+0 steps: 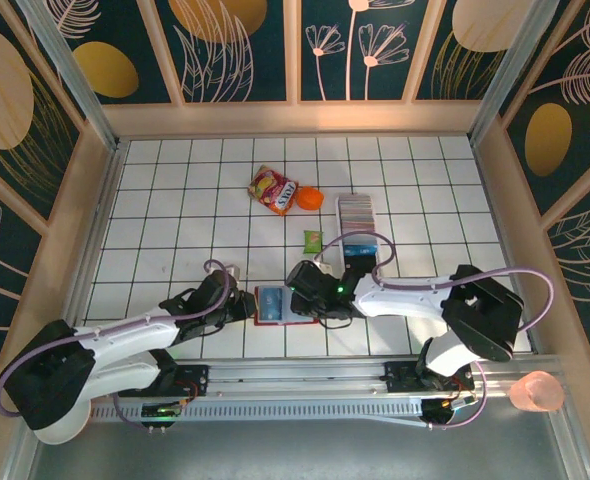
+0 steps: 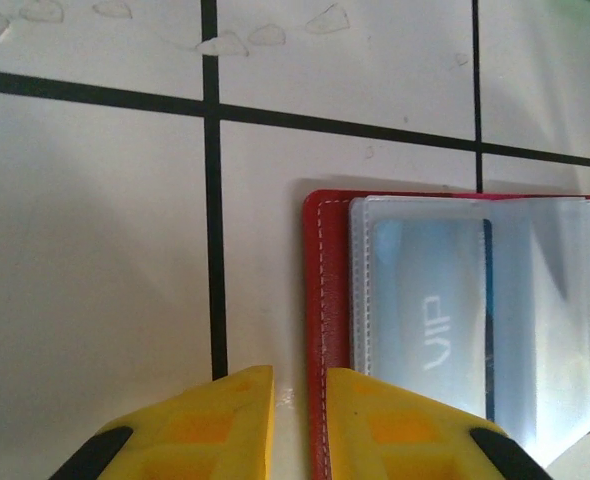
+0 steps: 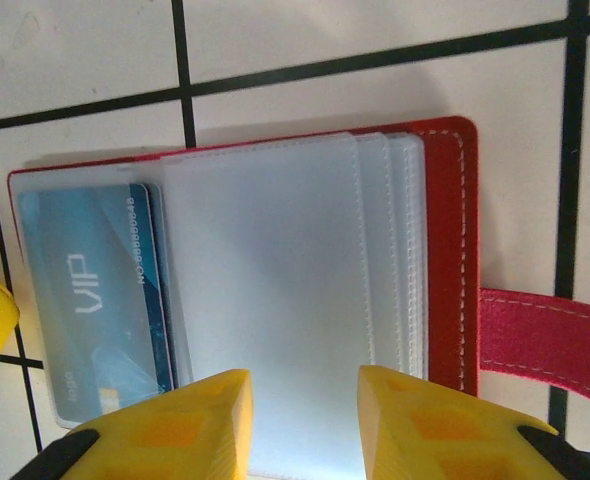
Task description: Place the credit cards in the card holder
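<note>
The red card holder [image 1: 275,305] lies open on the tiles between my two grippers, its clear sleeves up. A blue VIP card [image 3: 90,300] sits inside a left sleeve [image 2: 430,310]. My left gripper [image 2: 300,385] is at the holder's red left edge [image 2: 325,290]; its jaws are slightly apart, with bare tile in the gap. My right gripper [image 3: 305,390] hovers open over the clear sleeves [image 3: 275,280], holding nothing. The red snap tab [image 3: 545,335] sticks out to the right. More credit cards [image 1: 356,209] are stacked behind the right arm, with blue ones [image 1: 360,246] nearer.
A red-and-yellow snack packet [image 1: 273,190], an orange object [image 1: 310,198] and a small green packet [image 1: 313,239] lie further back. A pink cup [image 1: 537,392] stands off the table at the near right. Wooden walls ring the tiled floor [image 1: 175,200].
</note>
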Tool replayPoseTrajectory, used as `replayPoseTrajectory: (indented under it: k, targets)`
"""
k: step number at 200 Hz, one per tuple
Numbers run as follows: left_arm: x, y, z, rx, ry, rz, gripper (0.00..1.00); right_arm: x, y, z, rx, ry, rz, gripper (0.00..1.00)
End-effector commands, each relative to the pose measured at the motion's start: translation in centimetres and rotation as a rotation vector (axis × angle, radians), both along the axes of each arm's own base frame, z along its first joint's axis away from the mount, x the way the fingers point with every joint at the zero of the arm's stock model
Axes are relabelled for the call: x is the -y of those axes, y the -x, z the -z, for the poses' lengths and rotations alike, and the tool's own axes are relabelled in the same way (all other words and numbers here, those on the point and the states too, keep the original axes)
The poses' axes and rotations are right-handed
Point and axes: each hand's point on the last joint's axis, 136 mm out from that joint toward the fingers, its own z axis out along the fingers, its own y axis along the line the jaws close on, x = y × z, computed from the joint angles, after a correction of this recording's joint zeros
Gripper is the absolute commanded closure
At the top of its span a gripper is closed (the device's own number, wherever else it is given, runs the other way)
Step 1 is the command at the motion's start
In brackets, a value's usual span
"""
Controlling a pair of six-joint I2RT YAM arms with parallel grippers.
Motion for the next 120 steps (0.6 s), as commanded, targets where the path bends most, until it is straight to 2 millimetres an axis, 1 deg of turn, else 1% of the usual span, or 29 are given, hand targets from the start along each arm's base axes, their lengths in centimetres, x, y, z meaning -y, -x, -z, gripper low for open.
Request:
replayPoseTrajectory:
  k: [1, 51, 105, 120]
  targets:
    - [0.7, 0.0, -0.2, 0.002, 0.013, 0.033, 0.80, -0.6, 0.4, 0.6, -0.012, 0.012, -0.004, 0.67]
    - [0.9, 0.4, 0.3, -0.013, 0.023, 0.043, 0.81, -1.2, 0.6, 1.3, -0.026, 0.010, -0.016, 0.67]
    - [0.9, 0.7, 0.8, -0.027, 0.031, 0.045, 0.82, -2.7, 0.3, 0.4, -0.009, -0.016, -0.034, 0.65]
    - [0.9, 0.7, 0.8, -0.028, 0.033, 0.046, 0.83, -3.1, 0.4, 0.3, -0.010, -0.023, -0.041, 0.63]
